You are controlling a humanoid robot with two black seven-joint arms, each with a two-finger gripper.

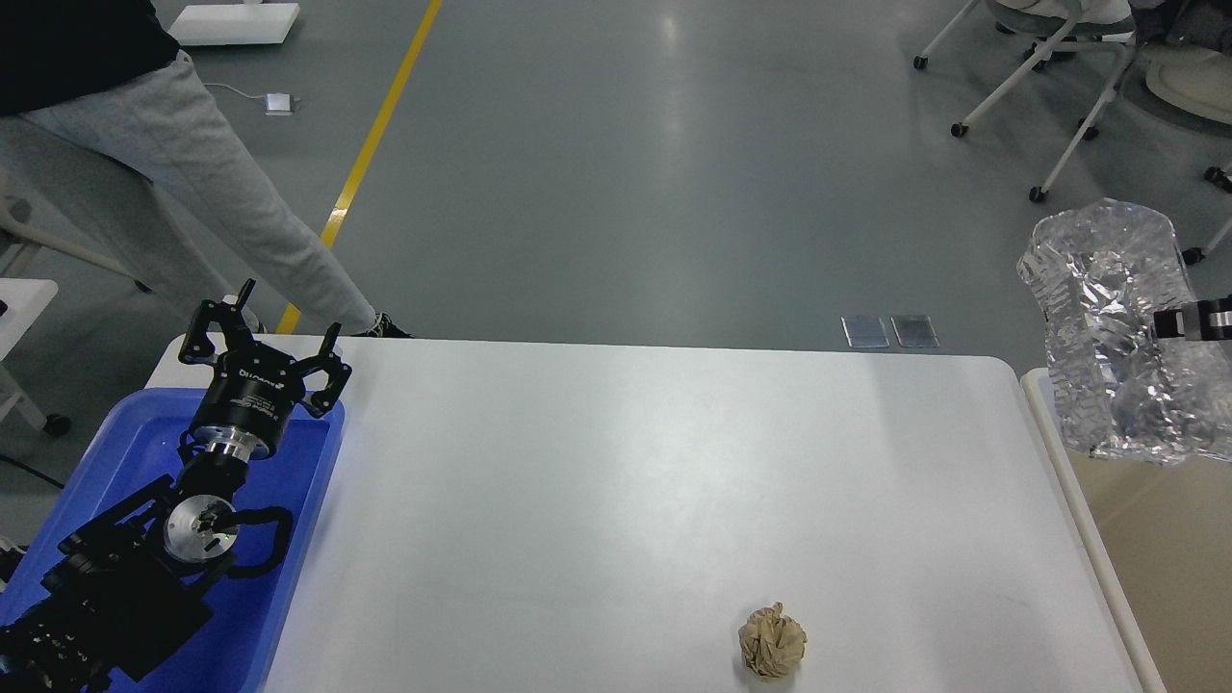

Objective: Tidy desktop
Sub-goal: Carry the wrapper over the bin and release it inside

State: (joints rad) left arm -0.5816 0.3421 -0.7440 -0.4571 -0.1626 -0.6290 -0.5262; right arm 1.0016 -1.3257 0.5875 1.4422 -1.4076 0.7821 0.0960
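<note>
Discarding clear plastic bag (1107, 332) over beige bin (1169, 568)
Right claw (1189, 320) clamped on bag: centre it above the bin before release. Left claw (265, 342) apart, idle; crumpled paper ball (771, 641) remains on worktop (616, 481).

desktop (626, 462): smooth, glossy white
tray (298, 539), left: blue plastic — slight sheen
ball (772, 642), near: crumpled brown paper, matt
bag (1107, 327), far right: clear, crinkled plastic — shiny
floor (626, 164): grey, polished
</note>
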